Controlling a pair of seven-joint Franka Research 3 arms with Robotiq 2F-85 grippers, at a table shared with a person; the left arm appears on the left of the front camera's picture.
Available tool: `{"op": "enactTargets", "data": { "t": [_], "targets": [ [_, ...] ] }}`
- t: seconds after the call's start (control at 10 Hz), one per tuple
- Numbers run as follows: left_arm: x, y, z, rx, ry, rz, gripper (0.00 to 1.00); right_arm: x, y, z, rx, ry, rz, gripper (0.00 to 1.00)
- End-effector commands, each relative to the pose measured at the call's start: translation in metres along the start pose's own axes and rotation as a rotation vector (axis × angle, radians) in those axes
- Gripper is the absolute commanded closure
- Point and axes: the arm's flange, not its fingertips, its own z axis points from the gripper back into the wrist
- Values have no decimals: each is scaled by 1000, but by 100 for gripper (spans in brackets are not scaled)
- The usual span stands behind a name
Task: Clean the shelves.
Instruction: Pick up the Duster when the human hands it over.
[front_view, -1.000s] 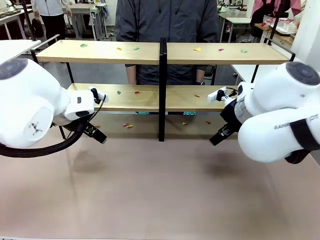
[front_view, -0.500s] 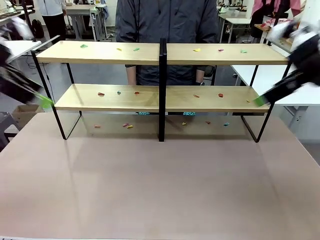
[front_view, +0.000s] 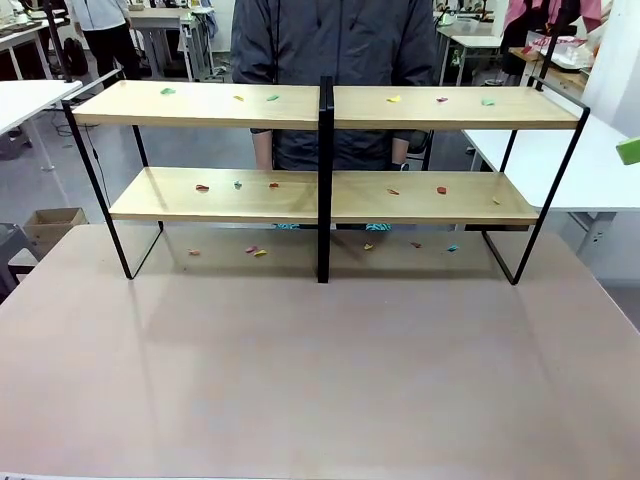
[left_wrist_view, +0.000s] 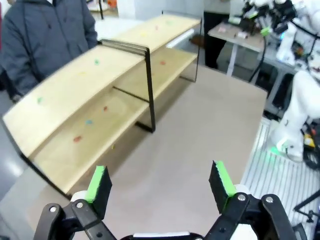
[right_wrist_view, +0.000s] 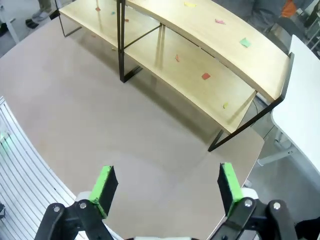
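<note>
The shelves (front_view: 200, 105) stand across the far half of the brown table, two light-wood boards in a black frame with a central post. Small coloured scraps (front_view: 202, 187) lie scattered on both boards and on the table under them (front_view: 260, 252). My left gripper (left_wrist_view: 160, 182) hangs open and empty high above the table's left end, looking down on the shelves (left_wrist_view: 75, 90). My right gripper (right_wrist_view: 167, 189) is also open and empty, high off the right end of the shelves (right_wrist_view: 210, 50). One of its green pads (front_view: 630, 150) shows at the front view's right edge.
A person in a dark jacket (front_view: 330, 40) stands right behind the shelves. White tables flank the scene at left (front_view: 30, 95) and right (front_view: 590, 170). A cardboard box (front_view: 55, 220) sits on the floor at left. The brown table (front_view: 320, 370) stretches bare in front of the shelves.
Both arms have swung up and outward from in front of the lower board. The left has left the front view, and only a green pad of the right remains.
</note>
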Motion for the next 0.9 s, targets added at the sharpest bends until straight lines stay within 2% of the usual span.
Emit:
{"op": "enactTargets", "data": {
  "t": [0.0,0.4,0.6,0.7,0.8],
  "targets": [
    [-38,-23,-36,44,-50,22,0,-19,7,-16,-17,-15,39,0],
    [-36,-22,-48,56,-20,47,0,-19,6,-16,-26,-43,39,0],
    [-39,-17,-47,55,-18,45,0,-17,6,-11,-77,-144,-9,0],
    [-40,-17,-47,53,-15,45,0,-16,4,-7,-131,-227,-105,0],
    [-42,-18,-46,54,-15,49,0,-16,4,-2,-151,-255,-179,0]
  ]
}}
